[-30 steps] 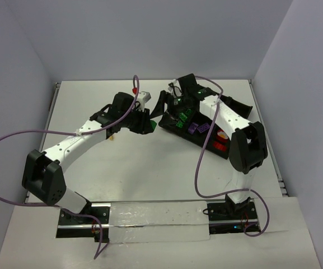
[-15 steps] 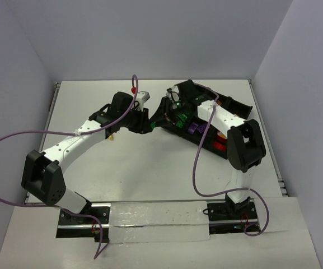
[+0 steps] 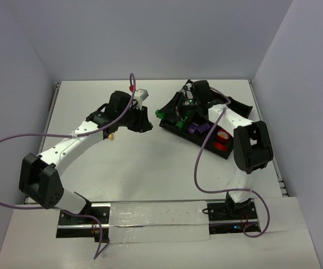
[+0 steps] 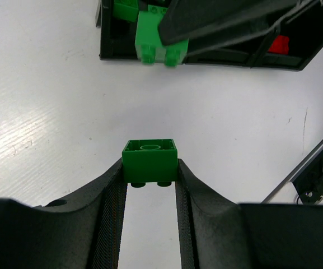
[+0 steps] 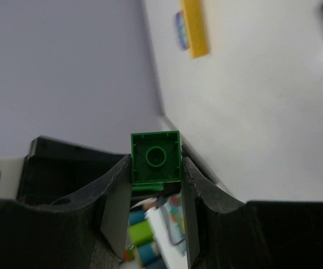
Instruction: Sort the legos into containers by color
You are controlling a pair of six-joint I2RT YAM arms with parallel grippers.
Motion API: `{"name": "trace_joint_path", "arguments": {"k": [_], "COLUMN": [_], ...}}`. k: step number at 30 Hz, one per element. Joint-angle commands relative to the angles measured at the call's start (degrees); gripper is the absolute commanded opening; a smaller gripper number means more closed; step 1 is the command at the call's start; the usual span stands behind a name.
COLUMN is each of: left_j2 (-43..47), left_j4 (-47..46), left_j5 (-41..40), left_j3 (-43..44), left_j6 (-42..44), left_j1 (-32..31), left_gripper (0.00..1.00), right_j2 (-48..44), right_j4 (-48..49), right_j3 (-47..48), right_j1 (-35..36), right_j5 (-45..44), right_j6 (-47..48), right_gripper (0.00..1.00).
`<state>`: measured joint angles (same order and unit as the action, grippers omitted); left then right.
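Observation:
My left gripper (image 4: 149, 178) is shut on a green lego (image 4: 149, 162), held well above the white table. In the top view it (image 3: 145, 125) sits left of the black tray (image 3: 178, 130). My right gripper (image 5: 156, 168) is shut on a second green lego (image 5: 155, 158). That lego (image 4: 159, 42) hangs at the tray's left end (image 4: 234, 58), a short gap from the left one (image 3: 159, 114). The tray's containers hold green (image 3: 182, 119), purple (image 3: 197, 127) and red legos (image 3: 220, 140).
A small yellow piece (image 3: 111, 136) lies on the table under the left forearm. A yellow brick (image 5: 195, 28) shows on the table in the right wrist view. The purple cables loop over both arms. Walls close in the table at the back and sides.
The two grippers, close together a second ago, have drawn apart. The right gripper closed on a green lego and pulled back toward the tray; the left one shifted slightly left, still holding its lego.

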<state>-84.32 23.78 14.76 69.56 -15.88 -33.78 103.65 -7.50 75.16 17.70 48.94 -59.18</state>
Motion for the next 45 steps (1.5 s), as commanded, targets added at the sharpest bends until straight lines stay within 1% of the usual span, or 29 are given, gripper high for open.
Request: {"name": "trace_joint_path", "arguments": {"k": [1,3,4,6,9,11,14,20,21,22,26,29,32,36,37,39,40,42,43,45], "left_j2": [1.6,1.1,0.5,-1.0,-4.0,-5.9,-7.9,-11.1,-11.7,-12.2,-15.9,-19.1,-21.8,-26.8,-27.9,-31.2,-31.9,-34.9,-36.0,-39.7], "left_j4": [-0.8,-0.8,-0.5,0.3,1.9,3.4,4.5,6.4,5.8,5.6,6.8,9.4,10.5,12.2,12.5,13.3,13.4,12.8,12.8,14.6], "left_j5": [0.0,-0.5,-0.9,-2.3,-4.0,-4.4,-4.5,-3.9,-3.3,-2.9,-1.8,-0.9,-0.4,-0.2,-0.6,-2.0,-2.3,-1.6,-1.6,-3.2], "left_j3": [0.3,0.9,1.5,4.0,7.0,9.9,13.4,19.1,19.6,20.5,24.4,29.3,31.8,37.7,38.9,41.3,42.5,45.6,45.7,51.4], "left_j6": [0.5,0.3,0.1,-1.0,-2.9,-3.5,-4.4,-7.5,-7.9,-8.2,-9.3,-10.0,-10.3,-10.5,-10.6,-10.6,-10.7,-11.4,-11.5,-12.8], "left_j1": [0.3,0.3,0.3,0.3,0.5,0.6,0.6,0.6,0.6,0.6,0.6,0.6,0.5,-0.6,-1.0,-2.0,-2.5,-3.2,-3.2,-3.5], "left_gripper": [0.00,0.00,0.00,0.00,0.00,0.00,0.00,0.00,0.00,0.00,0.00,0.00,0.00,0.00,0.00,0.00,0.00,0.00,0.00,0.00], "right_j2": [-0.9,0.3,1.0,3.2,7.5,9.4,10.1,9.8,9.4,9.1,8.0,6.9,4.0,-3.0,-6.8,-11.9,-14.2,-19.8,-19.9,-24.7], "right_j4": [-19.8,-27.2,-29.9,-33.5,-37.0,-37.5,-37.3,-36.9,-36.8,-36.7,-37.0,-37.0,-37.8,-36.0,-35.2,-33.1,-32.6,-32.1,-32.1,-32.2], "right_j3": [15.1,19.5,21.3,24.6,29.5,30.5,30.4,27.9,26.9,26.4,26.1,26.6,26.4,21.1,19.4,13.7,12.5,8.2,7.1,4.5], "right_j1": [0.0,0.2,0.2,0.1,0.0,0.0,0.0,0.1,0.1,0.0,0.0,0.0,-0.5,-2.5,-3.1,-4.7,-5.1,-6.1,-6.1,-6.4], "right_j5": [-15.7,-31.2,-35.5,-40.3,-42.9,-43.6,-43.8,-44.5,-44.9,-45.2,-46.2,-46.4,-47.9,-50.9,-51.2,-52.2,-52.3,-54.1,-54.1,-55.8], "right_j6": [15.3,20.4,22.5,25.1,27.6,28.2,28.3,28.6,28.7,28.7,28.6,29.2,29.8,29.1,28.7,28.3,28.2,28.6,28.6,29.2], "right_gripper": [0.00,0.00,0.00,0.00,0.00,0.01,0.10,0.17,0.32,0.42,0.71,0.72,0.72,0.71,0.71,0.71,0.71,0.71,0.71,0.71]}}
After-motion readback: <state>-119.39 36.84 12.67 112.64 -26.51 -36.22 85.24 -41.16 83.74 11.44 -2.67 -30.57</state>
